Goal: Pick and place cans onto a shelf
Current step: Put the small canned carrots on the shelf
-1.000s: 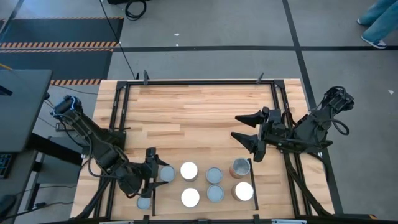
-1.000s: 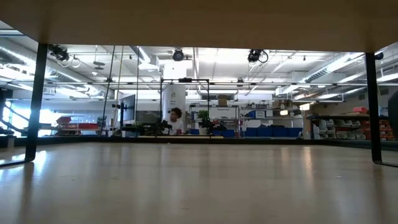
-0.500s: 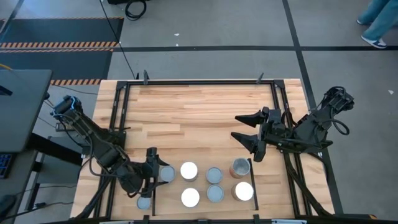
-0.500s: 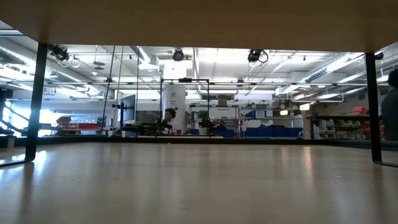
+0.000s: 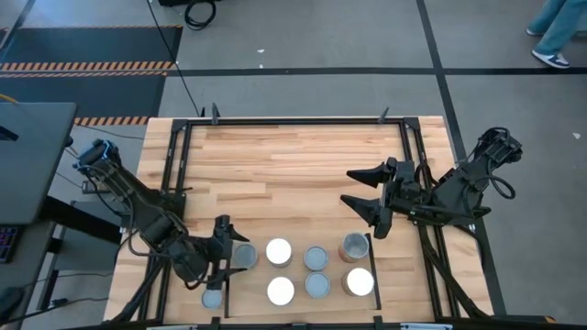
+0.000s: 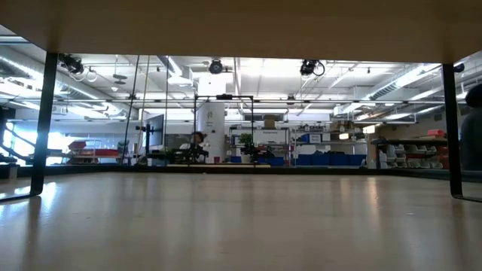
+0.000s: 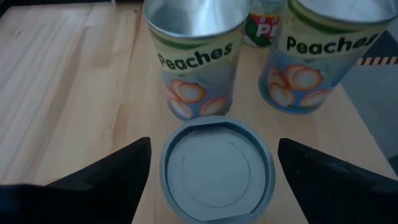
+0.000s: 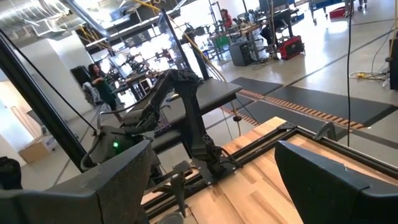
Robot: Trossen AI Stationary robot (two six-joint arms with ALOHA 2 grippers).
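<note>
hovering with its fingers spread either side of a grey-topped can (image 7: pixel 217 167) at the shelf's (image 5: pixel 293 160) near left corner, the left gripper (image 5: pixel 221 257) risks nudging the two peaches cans (image 7: pixel 198 62) just behind it, while the right gripper (image 5: pixel 369 198) waits open above the boards.

In the left wrist view, the two peach cans (image 7: pixel 194 59) are cut off at the picture's edge, and a third label (image 7: pixel 264 28) between them reads only in part. From above, the left gripper (image 5: pixel 218 261) covers part of a grey-topped can (image 5: pixel 244 256). The low view shows no cans or arms, and the distant person (image 6: pixel 197 138) there is too small to make out.
</note>
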